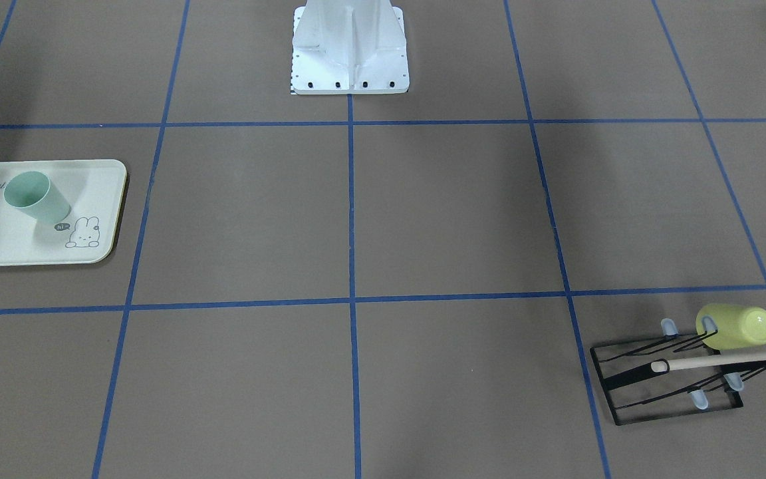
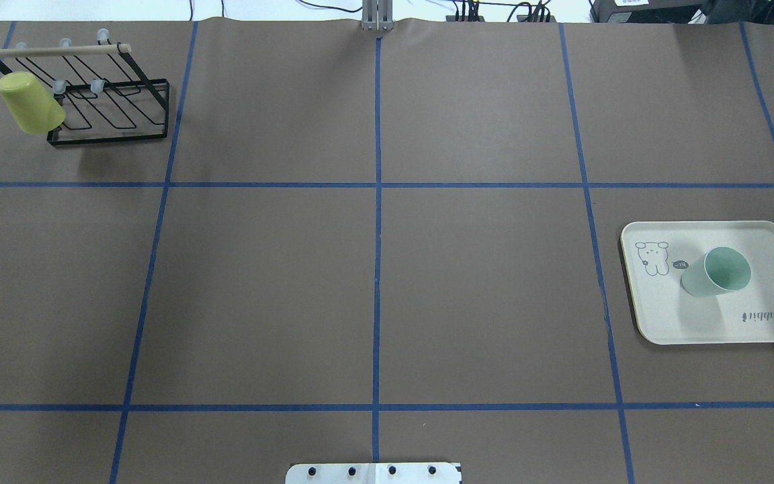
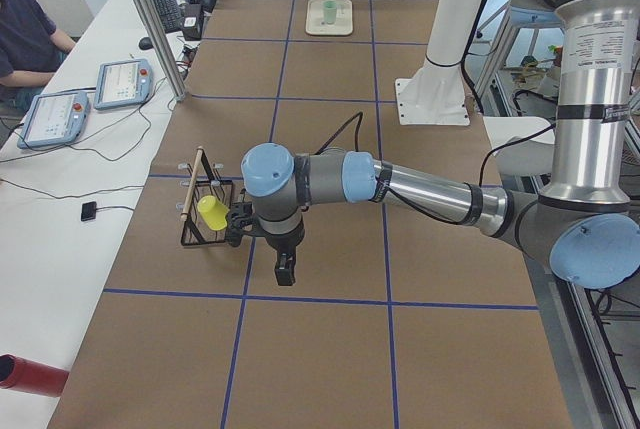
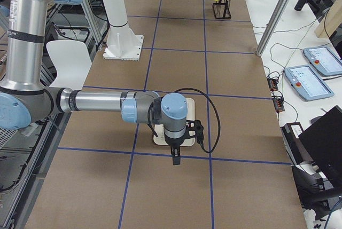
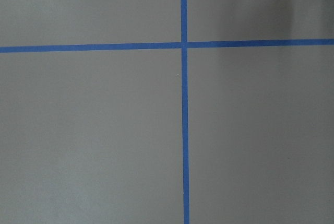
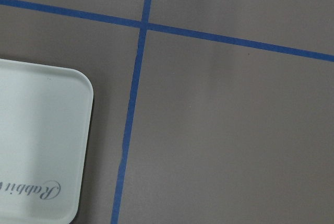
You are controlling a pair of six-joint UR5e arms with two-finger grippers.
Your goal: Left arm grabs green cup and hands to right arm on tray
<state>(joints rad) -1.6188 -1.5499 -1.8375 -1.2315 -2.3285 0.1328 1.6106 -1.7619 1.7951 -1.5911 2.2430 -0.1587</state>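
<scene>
Gripper state cannot be told for either arm, since both show only in the side views. The left gripper [image 3: 285, 271] hangs point-down from the grey tubular left arm [image 3: 420, 187], just beside the black wire rack [image 2: 111, 134] at the far-left corner of the brown paper-covered worktop [image 2: 481, 289]; the right gripper [image 4: 176, 158], on the matching right arm [image 4: 96, 102], hangs point-down near the cream rectangular tray [image 2: 750, 333]; its wrist camera catches only a tray corner, so it seems to be beside the tray, not over it.

The pale mint-green plastic cup [image 2: 716, 272] stands on that tray, close to the worktop's right edge, next to the bunny drawing and free of both grippers; the task looks done, with only clearing away left. To do that well, lift the right gripper straight up before swinging, so nothing brushes the light cup.

The cup rests on its base, mouth open upward, long axis vertical; a yellow-green plastic cup [image 2: 29, 103] hangs on the rack.
</scene>
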